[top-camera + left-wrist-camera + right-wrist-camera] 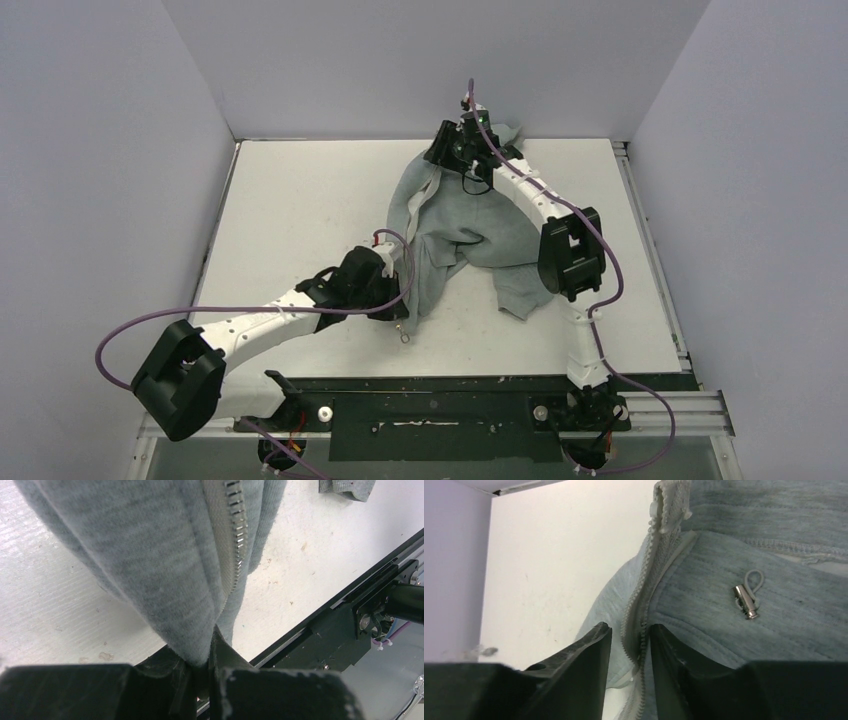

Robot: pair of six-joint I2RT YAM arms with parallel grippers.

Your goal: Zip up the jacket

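Jacket [470, 230] first, from above: it lies rumpled on the white table [300, 220], right of centre and towards the far edge, with a long flap trailing down to my left claw [400, 300]. It is soft sweatshirt cloth, light and floppy; I judge it will sag, fold and slide wherever I am not holding it, so the sensible holds are the stiffer zip edges, not the loose body. My left arm reaches low across the near table to the flap's bottom end. My right arm stretches out long, wrist bent down over the collar end, right claw [472, 165] on the cloth there

From my left wrist: the left claw [210, 675] is clamped on the jacket [150, 570], the cloth narrowing into a pinch between my fingers, lifted off the table [50, 605]. The zip [237, 545] runs up the fold's right side, its metal teeth bare and unjoined. The black rail [330, 625] lies off to the right

From my right wrist: the right claw [630, 629] stands apart, one jaw either side of the pale zip [639, 610] near its top end, with only a narrow gap; I cannot see it biting yet. A metal cord end [744, 602] rests on the jacket [774, 630] just right of the zip. That tape looks thin and slippery, so I judge it needs a square, firm pinch
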